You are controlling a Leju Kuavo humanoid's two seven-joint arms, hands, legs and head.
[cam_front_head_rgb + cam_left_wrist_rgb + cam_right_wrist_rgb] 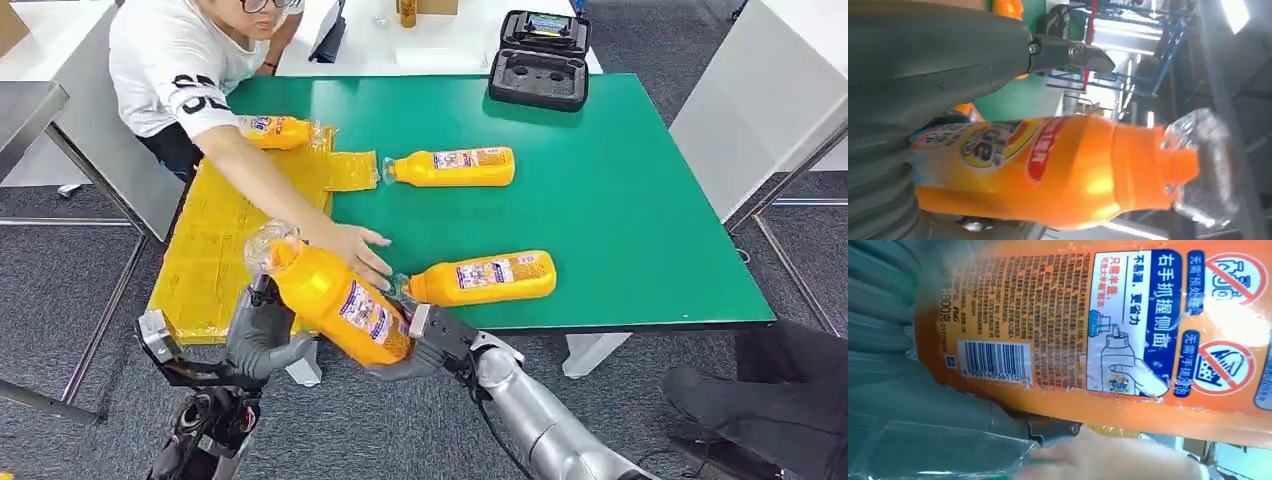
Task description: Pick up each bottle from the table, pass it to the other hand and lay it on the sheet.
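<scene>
Currently only the right hand on 1 orange bottle point(338, 302), held off the near table edge, cap end tilted up toward the yellow sheet point(215, 240). Left hand point(262, 335) is open beside it; right hand point(425, 340) grips the base end. Clear plastic wrap sits over the cap point(1184, 165).

Right wrist view, back label readable: "800克", barcode starting 6 903148 36110, blue panel "右手抓握侧面", "不易漏, 更省力", and 2 red prohibition icons captioned "无需预处理" and "无需手搓". Left wrist view shows the front label in red, blue and yellow; its text is too blurred to read.

3 more orange bottles lie on their sides: bottle near the front edge point(482, 277) on the green table point(640, 200), mid-table bottle point(452, 167) just beside the sheet's corner, far bottle point(276, 131) on the sheet's far end.

Person in a white T-shirt point(175, 60) reaches across the sheet; person's hand point(355, 250) is just beside the held bottle. Open black case point(541, 58) at the table's far edge.
</scene>
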